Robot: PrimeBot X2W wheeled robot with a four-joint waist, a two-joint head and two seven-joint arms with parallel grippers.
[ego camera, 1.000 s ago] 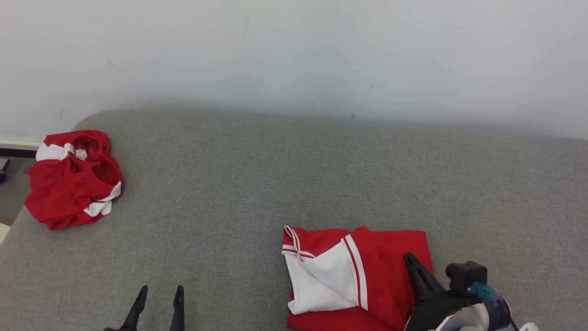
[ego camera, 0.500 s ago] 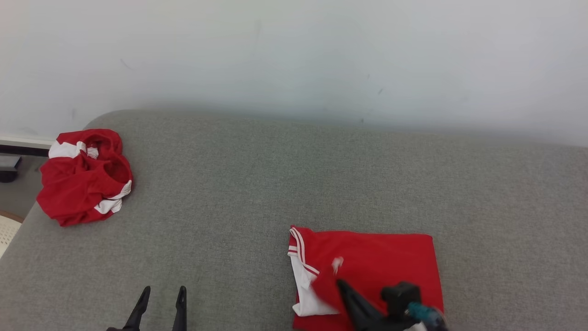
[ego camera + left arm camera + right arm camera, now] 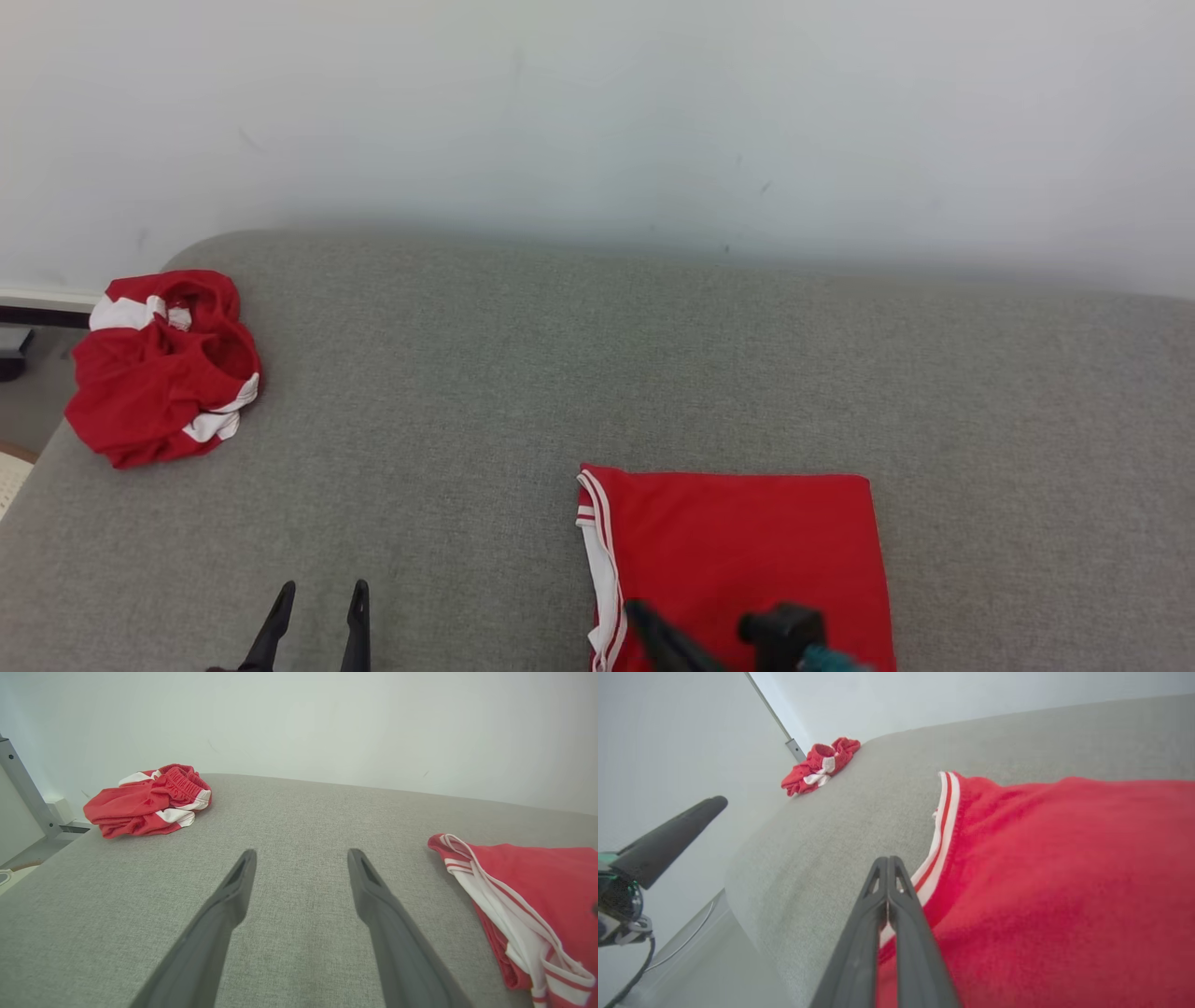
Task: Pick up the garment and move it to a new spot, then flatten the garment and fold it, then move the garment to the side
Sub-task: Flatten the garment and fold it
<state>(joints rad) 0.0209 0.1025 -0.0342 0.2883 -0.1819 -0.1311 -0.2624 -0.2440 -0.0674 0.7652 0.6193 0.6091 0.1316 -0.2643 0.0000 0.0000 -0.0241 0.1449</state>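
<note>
The right pincer [image 3: 631,611] was shut, its two fingers pressed together with nothing visibly between them, poised over the near left part of the garment [image 3: 738,541]. The left pincer [image 3: 320,590] stood wide and empty above the bare grey worktop [image 3: 467,392], well to the garment's left. The garment lay near the worktop's front as a flat, neat red rectangle with white trim along its left edge, so folding looked finished and only the shift to the side seemed left; a crumpled bundle [image 3: 159,369] of red-and-white cloth sat at the far left corner.
</note>
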